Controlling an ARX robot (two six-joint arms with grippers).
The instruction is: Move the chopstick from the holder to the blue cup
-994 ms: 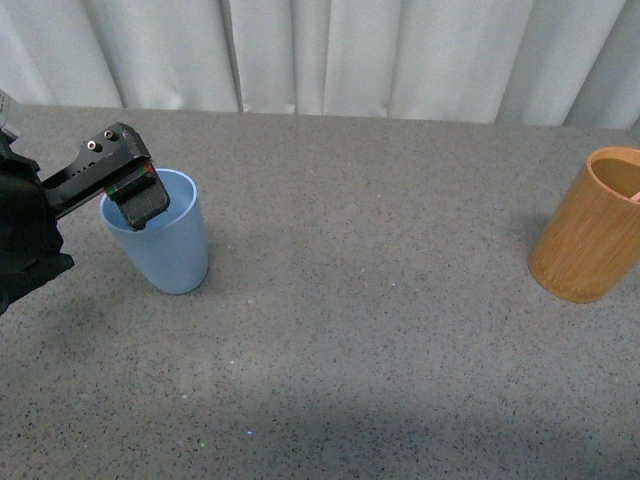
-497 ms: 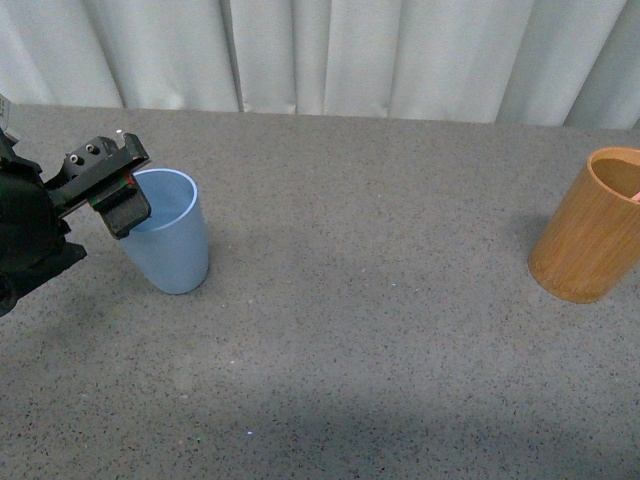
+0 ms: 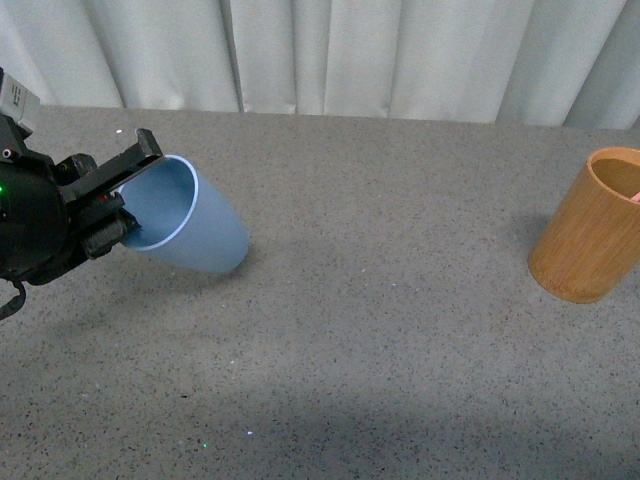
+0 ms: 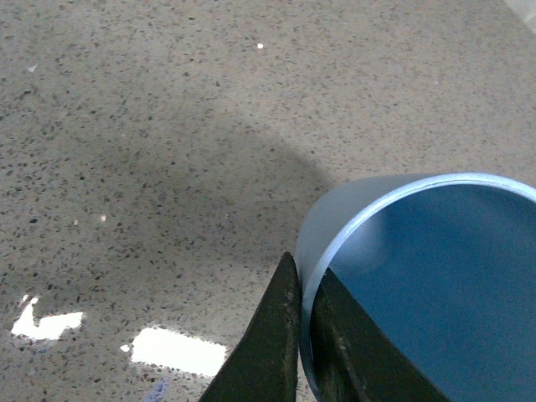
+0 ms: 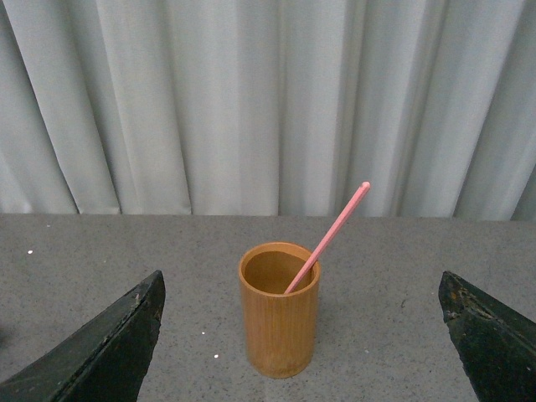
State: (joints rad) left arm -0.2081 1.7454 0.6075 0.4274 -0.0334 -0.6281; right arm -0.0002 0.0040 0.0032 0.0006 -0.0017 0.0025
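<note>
My left gripper (image 3: 122, 205) is shut on the rim of the light blue cup (image 3: 195, 230) at the table's left and holds it tipped steeply, mouth toward the arm. In the left wrist view the two fingers (image 4: 280, 343) pinch the cup's wall (image 4: 331, 230) between them. The orange-brown holder (image 3: 595, 225) stands upright at the far right. In the right wrist view the holder (image 5: 279, 322) holds one salmon-pink chopstick (image 5: 331, 234) leaning out of it. My right gripper (image 5: 303, 335) is open, its fingers wide on either side of the holder and short of it.
The grey speckled table (image 3: 380, 330) runs back to a white curtain (image 3: 330, 55). The right arm does not show in the front view.
The left gripper has closed on the cup's rim, tipping the cup from upright to a steep lean. The holder has not moved.
</note>
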